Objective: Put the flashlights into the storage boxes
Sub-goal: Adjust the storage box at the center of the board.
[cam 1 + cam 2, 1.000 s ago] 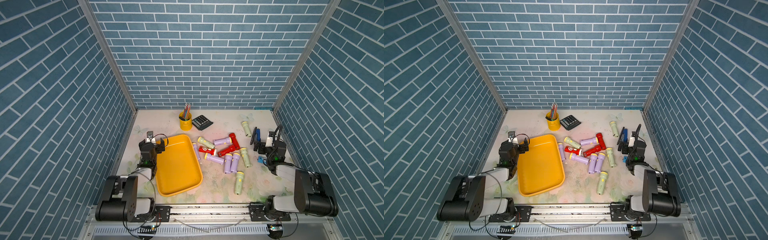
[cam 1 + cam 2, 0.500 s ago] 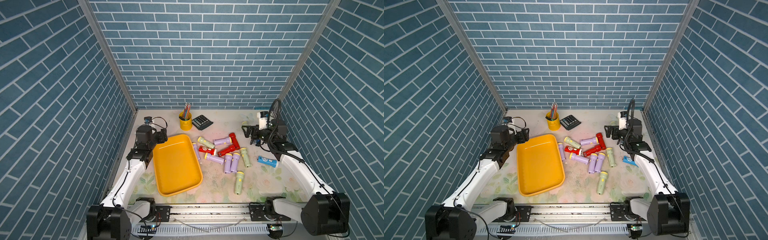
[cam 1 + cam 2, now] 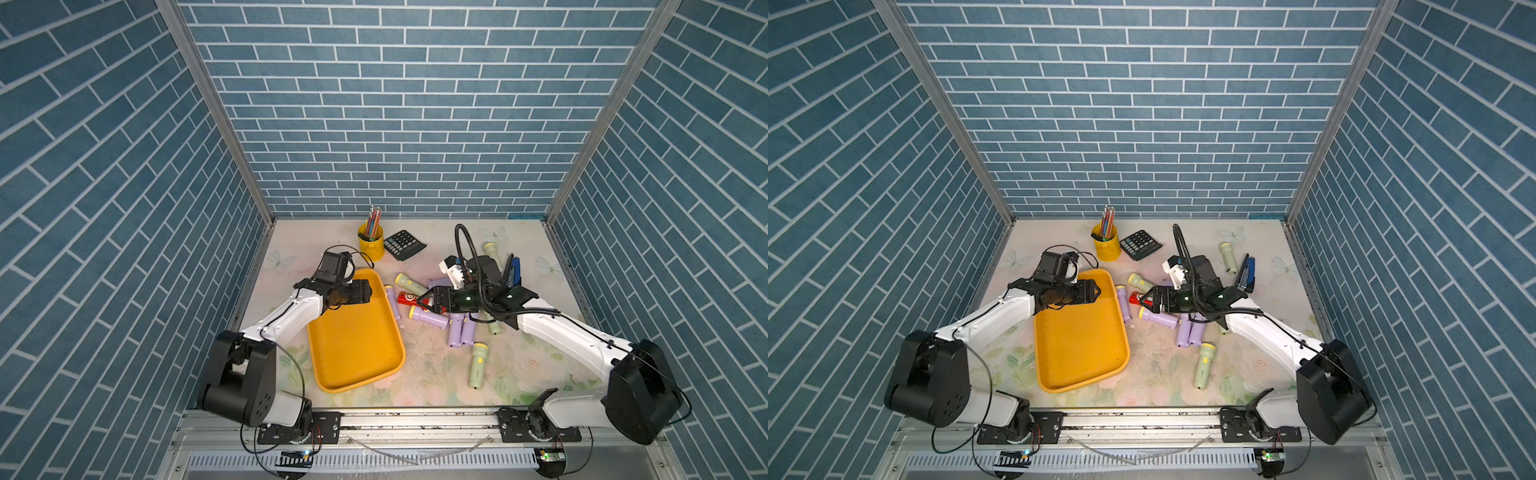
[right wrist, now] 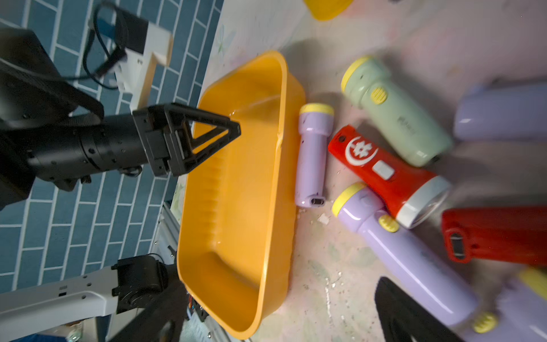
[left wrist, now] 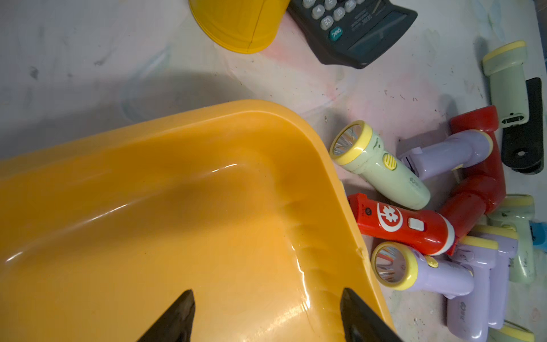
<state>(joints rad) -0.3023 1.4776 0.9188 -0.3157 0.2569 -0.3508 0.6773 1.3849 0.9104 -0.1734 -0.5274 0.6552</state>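
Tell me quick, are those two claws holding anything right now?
Left gripper: open, empty, over the orange tray.
Right gripper: open, empty, near the red flashlight.

Left end effector (image 3: 368,292) and right end effector (image 3: 422,303) point toward each other, jaws apart.

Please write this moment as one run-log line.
tray: empty | left gripper: open, above tray | right gripper: open, above flashlights | flashlights: all outside tray
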